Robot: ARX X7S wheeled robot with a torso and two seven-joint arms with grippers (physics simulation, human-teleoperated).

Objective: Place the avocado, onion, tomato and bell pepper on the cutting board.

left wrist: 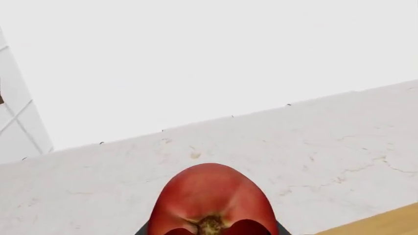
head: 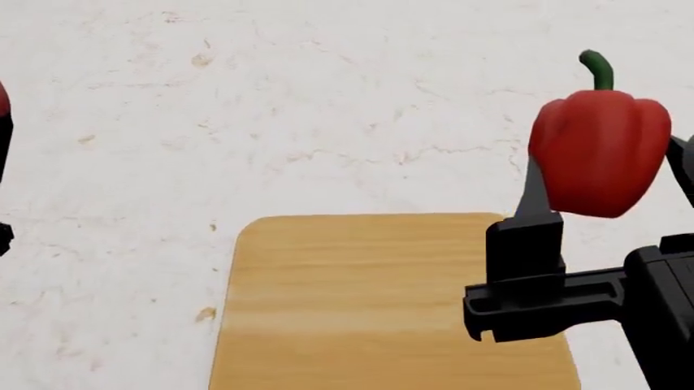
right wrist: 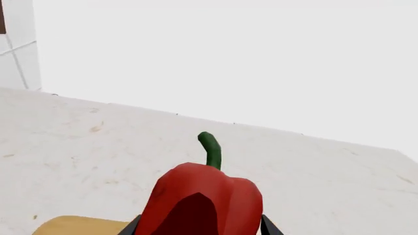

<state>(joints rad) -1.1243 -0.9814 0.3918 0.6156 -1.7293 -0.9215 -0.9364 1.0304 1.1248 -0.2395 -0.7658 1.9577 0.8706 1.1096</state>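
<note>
Above the right edge of the light-brown wooden cutting board (head: 391, 309), my right gripper (head: 607, 203) clamps the glossy red bell pepper (head: 600, 150); my left gripper (left wrist: 212, 230) grips the round red tomato (left wrist: 210, 200) beyond the board's left edge, over the white marble counter (head: 325, 106). Released from up here, I reckon either rolls off.

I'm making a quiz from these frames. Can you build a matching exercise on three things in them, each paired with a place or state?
Things:
1. bell pepper
2. tomato
3. cutting board

States:
A. lying on the marble counter, nothing on it
B. held in the left gripper
C. held up in the right gripper, stem upward

Pairs: 1-C, 2-B, 3-A
</note>
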